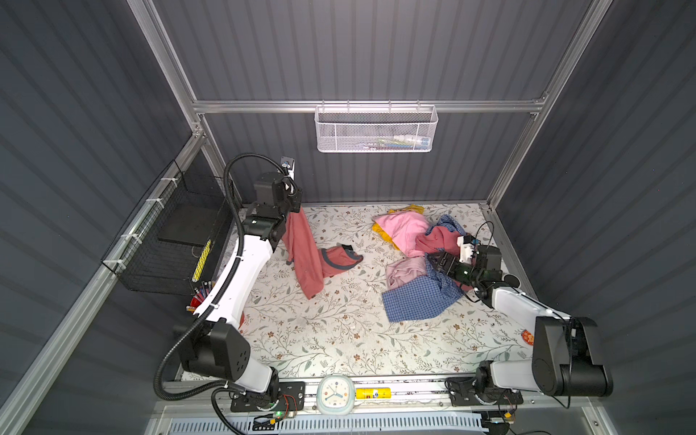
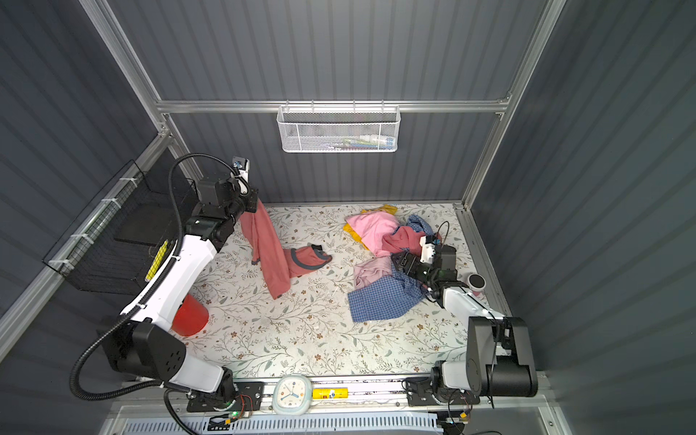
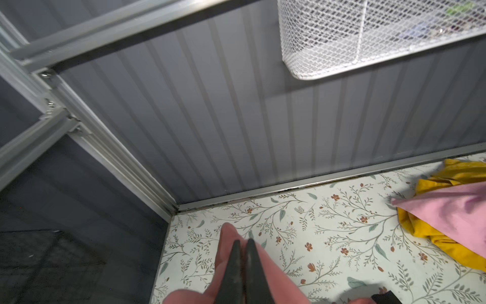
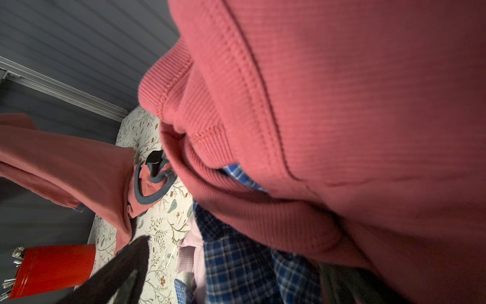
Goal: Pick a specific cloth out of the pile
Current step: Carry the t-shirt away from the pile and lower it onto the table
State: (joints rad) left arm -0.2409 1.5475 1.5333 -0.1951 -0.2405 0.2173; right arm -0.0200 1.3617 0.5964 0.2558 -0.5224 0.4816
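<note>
**Coral cloth hanging clear of the heap**

The floral table (image 1: 339, 339) filled most of my screen, with the pile (image 1: 414, 263) heaped at its back right: checked blue, light pink, rose-red and mustard pieces. Well apart from it, at the back left, the cloth (image 1: 303, 256) hung from the left gripper (image 3: 243, 240) and trailed down onto the table, where its grey-blue trim band (image 4: 136, 188) lay flat. That gripper was clamped tight on an upper fold of the cloth. The right gripper (image 1: 438, 262) sat over the pile with its jaws spread wide, holding nothing I could see. I judged the cloth light, limp and stretchy, so it would sag and drag. A hem or trimmed edge looked the firmest place to pinch.
</note>
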